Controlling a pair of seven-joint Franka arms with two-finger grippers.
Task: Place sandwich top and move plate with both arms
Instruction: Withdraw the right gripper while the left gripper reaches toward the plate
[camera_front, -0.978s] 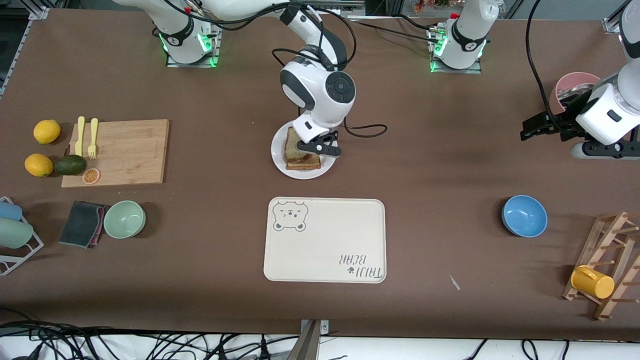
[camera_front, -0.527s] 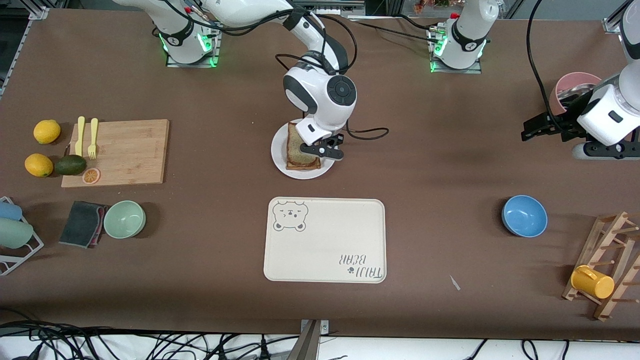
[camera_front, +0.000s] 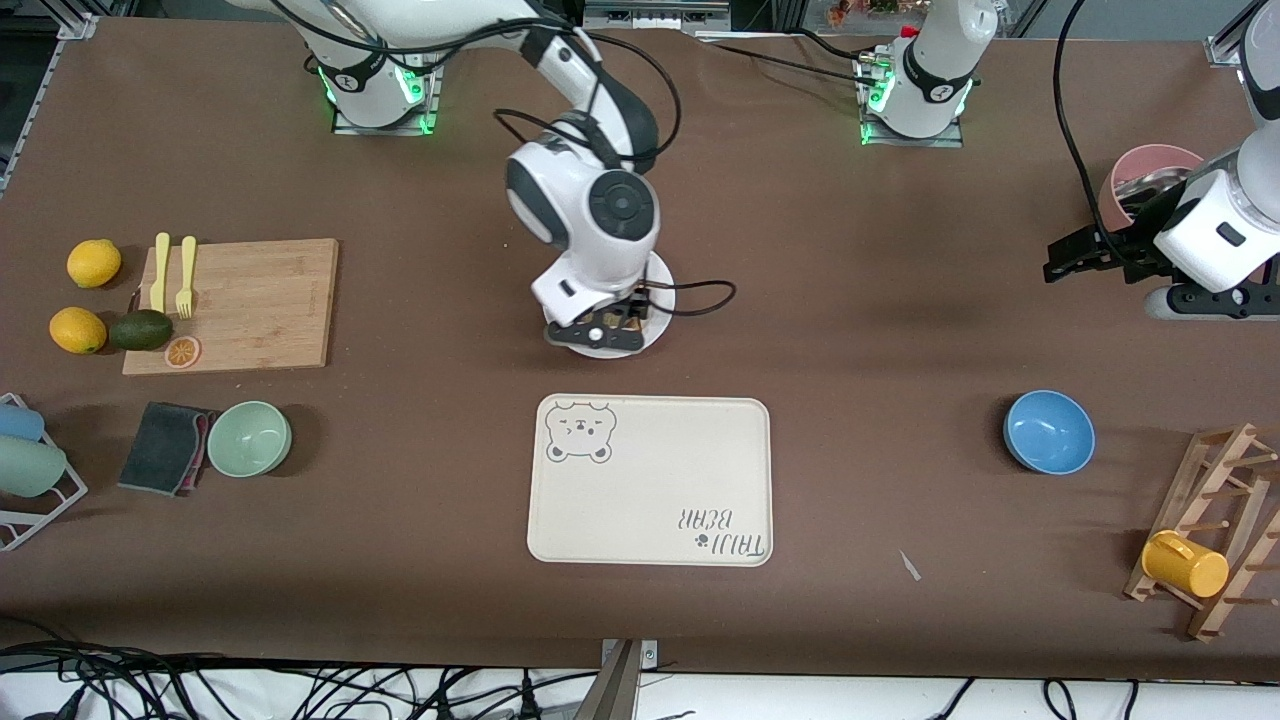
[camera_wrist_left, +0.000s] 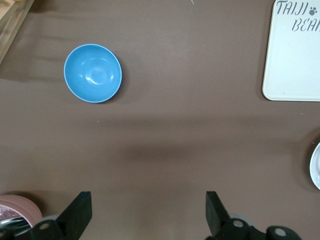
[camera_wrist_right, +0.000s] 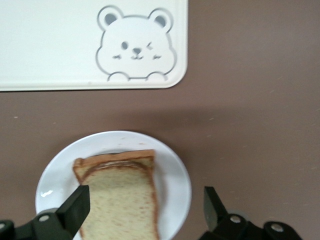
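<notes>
The sandwich top (camera_wrist_right: 120, 202), a speckled tan slice with brown crust, lies on another slice on the white plate (camera_wrist_right: 172, 172). My right gripper (camera_wrist_right: 145, 202) hovers well above it, open, one finger on each side of the slice and touching nothing. In the front view the right wrist hides the sandwich; only the plate's rim (camera_front: 661, 293) shows under the right gripper (camera_front: 597, 336). My left gripper (camera_front: 1205, 300) waits open over bare table at the left arm's end, with nothing between its fingers (camera_wrist_left: 80, 212).
A cream bear tray (camera_front: 650, 480) lies just nearer the front camera than the plate. A blue bowl (camera_front: 1048, 431), pink bowl (camera_front: 1150, 165) and wooden rack with a yellow cup (camera_front: 1185, 563) stand at the left arm's end. A cutting board (camera_front: 250, 300) and green bowl (camera_front: 249, 438) sit at the right arm's end.
My right gripper has opened and let go of the top slice, which now rests on the sandwich. Its wrist has swung over the plate. The left arm has not moved.
</notes>
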